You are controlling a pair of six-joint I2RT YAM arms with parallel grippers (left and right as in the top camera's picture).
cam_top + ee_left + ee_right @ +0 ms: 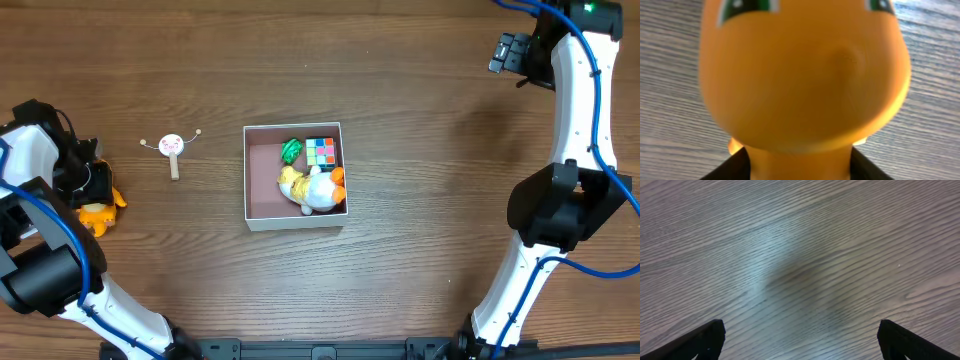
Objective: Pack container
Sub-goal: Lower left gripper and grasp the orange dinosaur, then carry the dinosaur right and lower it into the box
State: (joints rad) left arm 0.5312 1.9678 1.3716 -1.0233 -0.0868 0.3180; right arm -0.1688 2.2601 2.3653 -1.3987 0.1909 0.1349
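The container point(262, 190), a shallow square box with white walls and a pinkish-brown inside, sits mid-table. It holds a green toy point(291, 150), a colourful cube point(321, 151) and a white and yellow duck plush point(312, 188). My left gripper point(95, 205) is at the far left, shut on an orange figure toy point(97, 212). The toy's orange head point(805, 75) fills the left wrist view, its neck between the black fingers. My right gripper point(508, 52) is open and empty at the far right back, over bare wood point(800, 280).
A small white lollipop-like toy on a wooden stick point(172, 148) lies on the table left of the container. The right arm's base point(418, 346) stands at the right side.
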